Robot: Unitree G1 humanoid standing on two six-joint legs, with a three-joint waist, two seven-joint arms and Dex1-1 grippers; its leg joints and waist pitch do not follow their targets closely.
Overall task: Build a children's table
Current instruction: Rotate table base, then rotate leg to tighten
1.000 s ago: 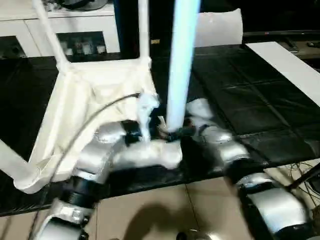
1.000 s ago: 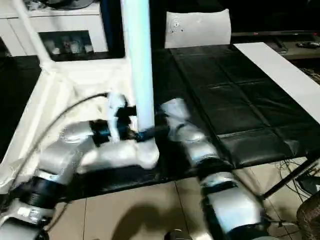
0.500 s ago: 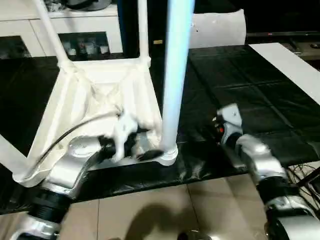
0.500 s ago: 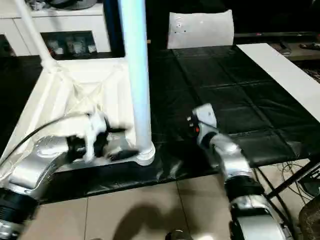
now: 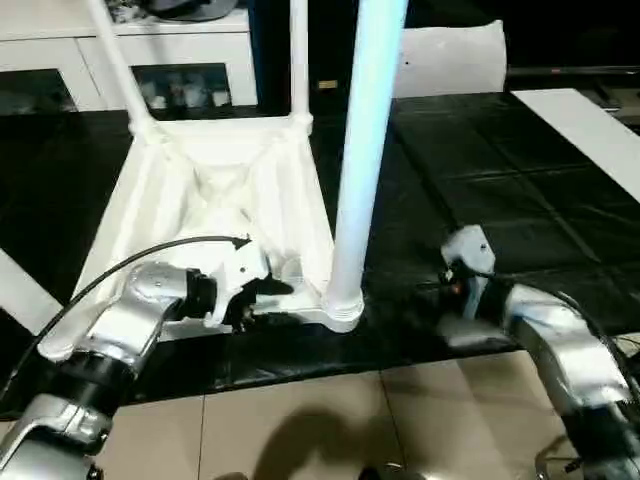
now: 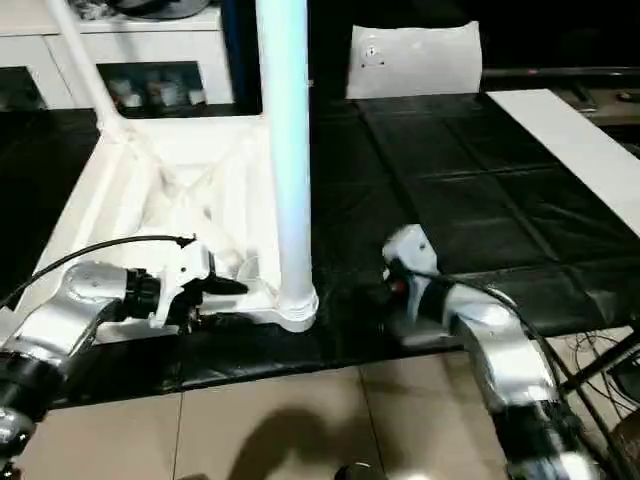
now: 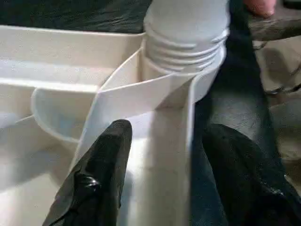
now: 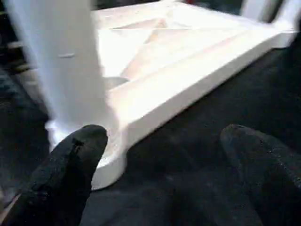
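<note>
The children's table lies upside down on the black mat, ribbed underside (image 5: 220, 175) facing up. A near leg (image 5: 365, 150) stands upright in the front right corner socket (image 5: 342, 308); two far legs (image 5: 120, 55) (image 5: 300, 60) also stand, and another (image 5: 20, 290) shows at the left edge. My left gripper (image 7: 169, 134) is open, its fingers (image 7: 101, 179) straddling the front rim wall just beside that socket. My right gripper (image 8: 164, 134) is open over the mat, right of the near leg and apart from it.
A flat white panel (image 5: 450, 60) stands at the back and a long white strip (image 5: 580, 125) lies at the right. White cabinets (image 5: 60, 60) are behind. The mat's front edge drops to tiled floor (image 5: 300, 420). A black cable (image 5: 130, 265) loops over my left arm.
Both grippers have left the near leg's base: the right drew back to the right, the left shifted left onto the rim with its fingers narrowing. The leg stays upright.
</note>
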